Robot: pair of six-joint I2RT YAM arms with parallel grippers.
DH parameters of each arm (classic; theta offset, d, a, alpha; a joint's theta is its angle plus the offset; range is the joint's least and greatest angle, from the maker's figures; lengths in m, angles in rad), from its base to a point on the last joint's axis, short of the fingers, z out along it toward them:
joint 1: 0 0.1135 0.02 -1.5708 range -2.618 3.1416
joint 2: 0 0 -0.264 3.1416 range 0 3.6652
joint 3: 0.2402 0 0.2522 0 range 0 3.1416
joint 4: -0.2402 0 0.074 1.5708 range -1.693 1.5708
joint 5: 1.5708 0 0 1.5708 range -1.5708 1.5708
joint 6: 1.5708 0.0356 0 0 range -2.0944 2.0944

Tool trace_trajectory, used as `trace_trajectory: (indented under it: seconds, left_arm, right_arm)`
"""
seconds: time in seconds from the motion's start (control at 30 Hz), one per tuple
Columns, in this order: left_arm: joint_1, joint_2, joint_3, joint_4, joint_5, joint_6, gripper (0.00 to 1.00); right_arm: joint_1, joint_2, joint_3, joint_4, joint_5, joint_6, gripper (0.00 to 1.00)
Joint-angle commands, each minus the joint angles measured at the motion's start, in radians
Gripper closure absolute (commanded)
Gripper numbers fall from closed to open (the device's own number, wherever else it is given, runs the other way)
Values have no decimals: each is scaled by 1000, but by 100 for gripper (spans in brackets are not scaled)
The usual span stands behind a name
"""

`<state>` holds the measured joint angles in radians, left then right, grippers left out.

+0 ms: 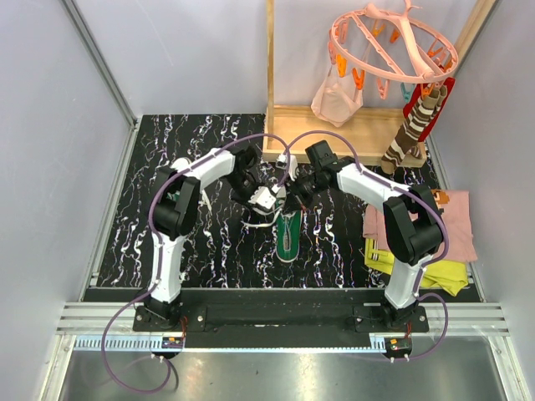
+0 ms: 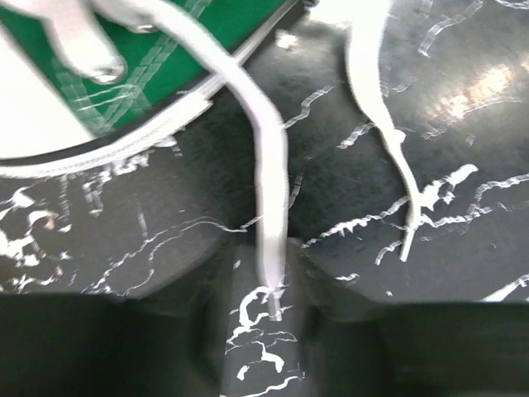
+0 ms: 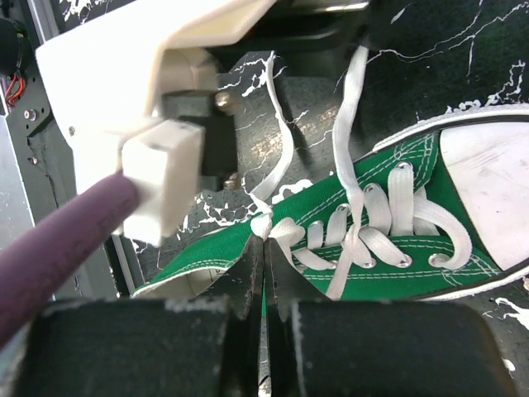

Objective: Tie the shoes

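One green sneaker [image 1: 290,236] with a white toe cap lies on the black marbled table between the arms; the second shoe is partly hidden under the left arm. My left gripper [image 1: 266,199] is just left of it. In the left wrist view a white lace [image 2: 266,157] runs from the shoe [image 2: 178,37] down into the gap between my open fingers [image 2: 269,308], where its tip lies. A second lace end [image 2: 388,141] lies loose to the right. My right gripper [image 3: 264,246] is shut, its tips pinching the lace [image 3: 264,225] at the top eyelets of the shoe [image 3: 388,165].
A wooden frame [image 1: 334,125] stands at the back, with a pink peg hanger [image 1: 393,46] and striped socks [image 1: 414,129] hanging from it. Pink and yellow cloths [image 1: 456,230] lie at the right edge. The left arm's white wrist housing [image 3: 140,116] sits close above the right gripper.
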<state>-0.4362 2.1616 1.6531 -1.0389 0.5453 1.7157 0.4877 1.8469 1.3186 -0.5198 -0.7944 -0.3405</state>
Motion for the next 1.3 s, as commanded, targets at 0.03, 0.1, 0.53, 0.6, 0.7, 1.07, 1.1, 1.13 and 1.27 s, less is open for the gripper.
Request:
trace_trajectory:
  seconds: [0.03,0.1,0.53,0.6,0.7,1.07,1.1,1.13,1.27]
  left_arm:
    - [-15,-8,-45,-73,-82,131,81]
    - [-19,-22,-64,-62,-97,130,90]
    - [65,-399,-308,-49,62,-102,100]
    - [68,-437,-379,-50,42,-113,100]
    - [67,-497,-443,-55,38,-131,100]
    - [-54,-638,-316,-92,320,-291,100]
    - [-102,-635,-306,-93,330,-294,100]
    - [-122,-631,-299,-87,343,-294,100]
    - [-217,-606,-276,63,418,-393,100]
  right_arm:
    - [3,2,36,17,-8,-3,100]
    - [3,-2,33,17,-8,-6,100]
    - [-20,-26,-1,26,17,-15,100]
    - [-26,-32,-1,35,17,-14,100]
    - [-32,-32,4,47,18,0,100]
    - [-37,-18,14,58,35,-28,100]
    - [-37,-17,21,61,29,-26,100]
    - [-35,-15,22,64,29,-25,100]
    - [-37,-18,24,72,24,-28,100]
